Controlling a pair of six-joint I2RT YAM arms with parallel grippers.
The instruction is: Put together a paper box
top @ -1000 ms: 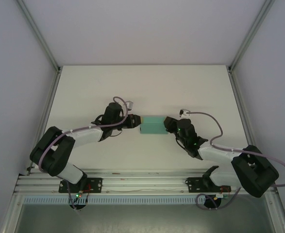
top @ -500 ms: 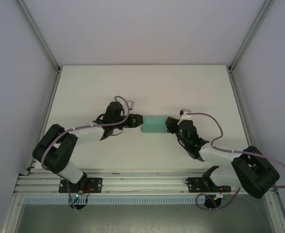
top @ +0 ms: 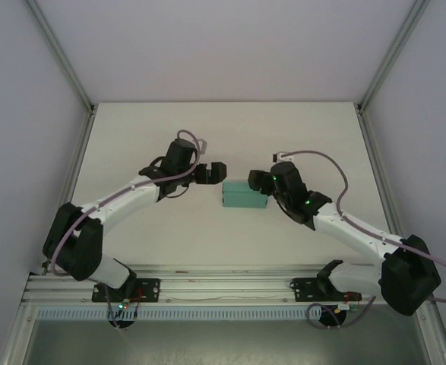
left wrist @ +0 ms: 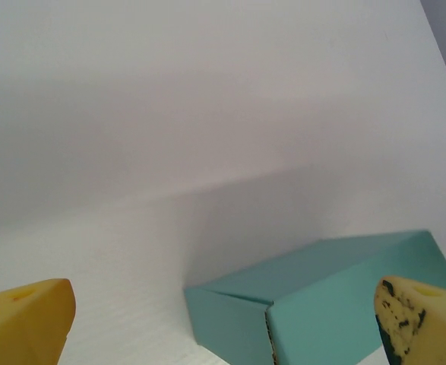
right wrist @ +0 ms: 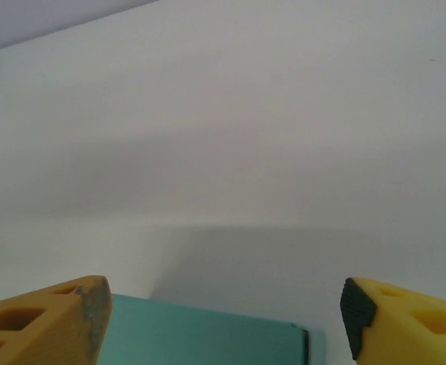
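1. The left gripper stands wide open and holds nothing. In its wrist view the two yellow fingers sit far apart at the lower corners, and the box lies beyond them.
2. The right gripper is spread and empty too. In its wrist view teal card shows low between the pads, with a clear gap beside the right-hand one.
3. The paper box lies near the middle of the table, folded into a closed rectangular block. Seen from above, the left gripper is at the box's 10 o'clock, just apart, and the right gripper is at its 2 o'clock, overlapping that corner.
4. Folding looks finished, so the step in hand is judged to be release and withdrawal. The next move calls for backing both arms straight off so the light card is not nudged. If the end needs it, a gentle press should come first.
5. The left wrist view shows a dark slit along the near end's seam, and I cannot tell whether that flap is fully tucked. The right gripper hides the box's far end from above, and both wrist views cut the box off at 6 o'clock.
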